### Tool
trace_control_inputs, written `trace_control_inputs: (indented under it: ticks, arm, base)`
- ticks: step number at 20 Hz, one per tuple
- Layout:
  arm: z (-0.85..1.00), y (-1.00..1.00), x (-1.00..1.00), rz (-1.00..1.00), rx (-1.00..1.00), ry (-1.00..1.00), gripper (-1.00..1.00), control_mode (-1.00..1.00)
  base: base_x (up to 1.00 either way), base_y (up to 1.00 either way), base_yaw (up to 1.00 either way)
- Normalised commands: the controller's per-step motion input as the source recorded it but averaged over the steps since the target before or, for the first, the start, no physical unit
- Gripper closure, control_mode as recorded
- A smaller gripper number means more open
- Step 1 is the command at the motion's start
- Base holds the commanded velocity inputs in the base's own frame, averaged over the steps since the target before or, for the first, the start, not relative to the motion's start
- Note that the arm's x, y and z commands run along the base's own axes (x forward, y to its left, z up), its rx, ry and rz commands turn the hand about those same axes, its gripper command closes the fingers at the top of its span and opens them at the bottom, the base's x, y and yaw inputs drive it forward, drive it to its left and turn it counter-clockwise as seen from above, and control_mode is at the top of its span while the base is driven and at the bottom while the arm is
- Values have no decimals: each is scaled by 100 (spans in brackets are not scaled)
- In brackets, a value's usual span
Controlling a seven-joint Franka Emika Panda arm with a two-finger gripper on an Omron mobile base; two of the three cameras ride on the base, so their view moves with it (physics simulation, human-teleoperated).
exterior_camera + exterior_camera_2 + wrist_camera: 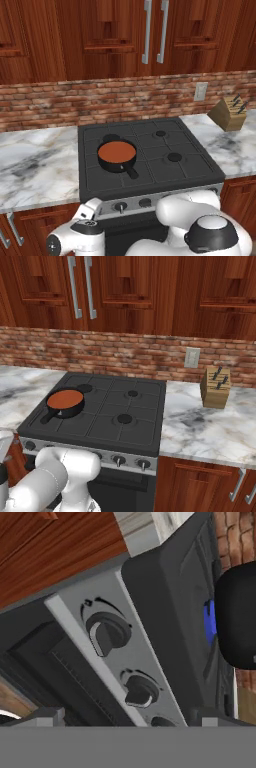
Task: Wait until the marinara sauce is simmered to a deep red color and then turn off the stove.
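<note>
there is one stove (115, 406) and on it one black saucepan (119, 159), holding one round disc of marinara sauce (116, 151). in the hand view i count two full knobs (107, 633) on the silver strip, and the edge of a third one at the bottom. there is one knife block (216, 387) on the counter, with three dark knife handles in it. on the brick wall there is one wall outlet (192, 357). the upper cabinets have two long metal handles (147, 32), side by side.
</note>
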Motion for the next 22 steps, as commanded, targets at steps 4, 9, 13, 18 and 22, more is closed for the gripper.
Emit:
trace_control_inputs:
  ticks: [4,9,13,18,22]
  arm:
    - [-14,10,5,0,-7,-1,-100,-100]
    - [-8,9,13,0,-4,-2,-100,-100]
    - [-8,0,19,0,0,-3,-100,-100]
    - [-13,-4,18,0,0,-1,-100,-100]
    - [-21,-3,20,0,0,-1,-100,-100]
  base:
    - [0,0,0]
    - [0,0,0]
    - [0,0,0]
    - [0,0,0]
    - [0,0,0]
